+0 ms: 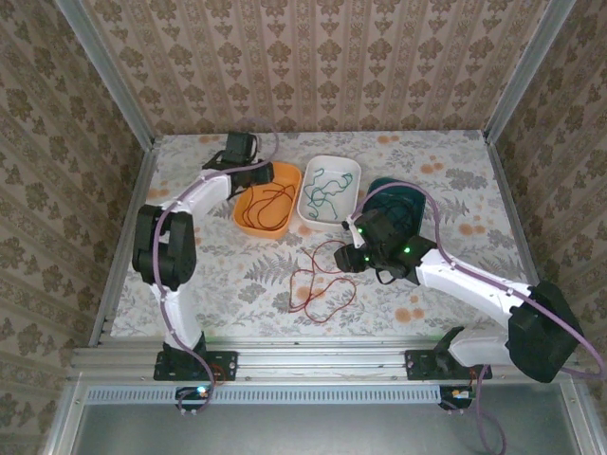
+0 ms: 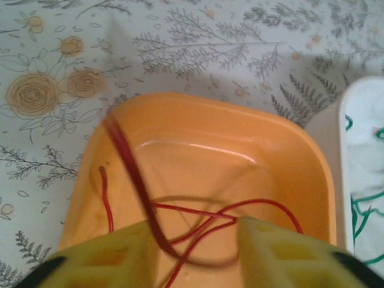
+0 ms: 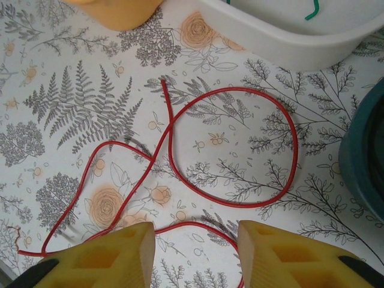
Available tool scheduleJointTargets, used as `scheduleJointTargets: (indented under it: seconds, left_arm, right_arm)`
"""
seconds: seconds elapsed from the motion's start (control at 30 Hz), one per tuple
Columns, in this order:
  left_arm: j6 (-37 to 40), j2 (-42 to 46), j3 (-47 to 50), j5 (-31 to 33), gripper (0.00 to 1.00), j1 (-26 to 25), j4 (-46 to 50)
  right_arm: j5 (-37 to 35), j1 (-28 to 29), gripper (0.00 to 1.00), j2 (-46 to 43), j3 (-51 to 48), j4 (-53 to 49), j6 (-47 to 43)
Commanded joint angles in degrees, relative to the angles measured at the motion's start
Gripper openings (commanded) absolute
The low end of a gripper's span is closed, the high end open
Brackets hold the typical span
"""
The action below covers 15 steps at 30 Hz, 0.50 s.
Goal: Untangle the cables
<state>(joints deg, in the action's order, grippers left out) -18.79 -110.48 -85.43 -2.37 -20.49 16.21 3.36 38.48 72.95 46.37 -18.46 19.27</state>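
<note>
Top external: table (image 1: 218, 275) carries orange bin (image 1: 240, 220) and white bin (image 1: 330, 159). Left gripper (image 2: 195, 252) above orange bin, jaws apart, red cable (image 2: 264, 203) inside, one blurred strand between them. Right gripper (image 3: 197, 240) jaws apart, empty, above second red cable (image 3: 295, 150) looped on table. Green cable (image 2: 366, 199) in white bin.

An orange tub (image 1: 240, 214) sat on the flower-printed counter (image 1: 228, 280), a white tub (image 1: 306, 203) just beside it on the right, then a dark teal tub (image 1: 406, 195): 3 in a row. Patterned wallpaper (image 1: 322, 66) covered the walls.
</note>
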Motion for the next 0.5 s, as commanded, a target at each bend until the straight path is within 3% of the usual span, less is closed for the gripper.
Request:
scheduleJointTargets:
  seconds: [0.0,0.07,0.1,0.47]
  left_arm:
    - [2.63,3.86,-0.16,6.94,0.64,-2.96,0.91]
    - [3.27,6.54,1.8,8.4,0.84,-4.21,-0.72]
    - [3.14,7.9,2.9,8.47,0.86,-4.65,-1.19]
    - [-2.57,19.96,16.87,-0.51,0.87,-5.35,-3.17]
  right_arm:
    - [-1.16,-0.25,0.43,-1.54,-0.58,-1.5,-0.42]
    - [-1.12,-0.25,0.43,-1.34,-0.58,-1.41,-0.49]
    - [-1.1,-0.25,0.43,-1.28,-0.5,-1.41,-0.49]
    - [-0.85,-0.16,0.43,0.35,-0.5,-0.78,-0.78]
